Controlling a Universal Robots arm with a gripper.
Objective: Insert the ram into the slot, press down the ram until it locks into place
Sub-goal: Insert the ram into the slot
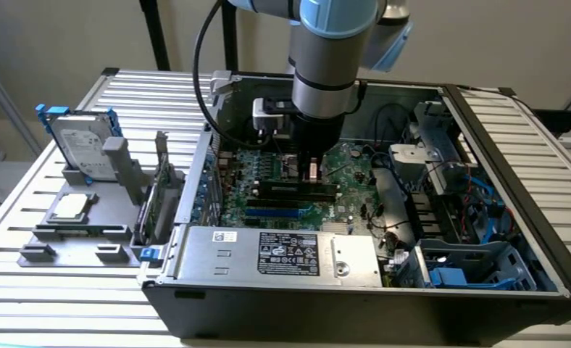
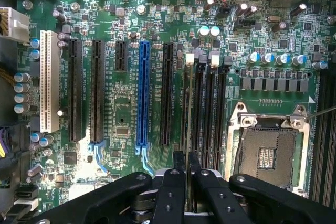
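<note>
The gripper (image 1: 310, 171) hangs from the grey and light-blue arm (image 1: 326, 58) into an open black metal computer case (image 1: 363, 313), low over the middle of the green motherboard (image 1: 355, 168). The case stands on a table of ribbed aluminium slats (image 1: 546, 148). At the near side of the case lies a dull steel power supply box (image 1: 218, 257) with a dark printed label. On the exterior view's left, a grey plastic holder (image 1: 73, 235) carries a hard drive (image 1: 77, 145) standing upright. In the wrist view the board (image 2: 126, 124) is glossy green, crowded with small parts and round silver-topped capacitors. It carries long narrow black plastic sockets, one blue slot (image 2: 143, 93), one white slot (image 2: 49, 87) and a square metal processor socket (image 2: 268, 153). The two matte black fingers (image 2: 177, 187), flat bars with round screw heads, are closed together almost fully, with only a thin gap between the tips of the gripper (image 2: 187, 157). In this gap they grip the ram (image 2: 187, 114), which is seen edge-on as a fine straight line. It runs out from between the fingertips, directly along the slot (image 2: 185, 80). This is one of four parallel black sockets with pale clips at their ends, the one closest to the blue slot. How deep the ram sits in the slot I cannot tell.
</note>
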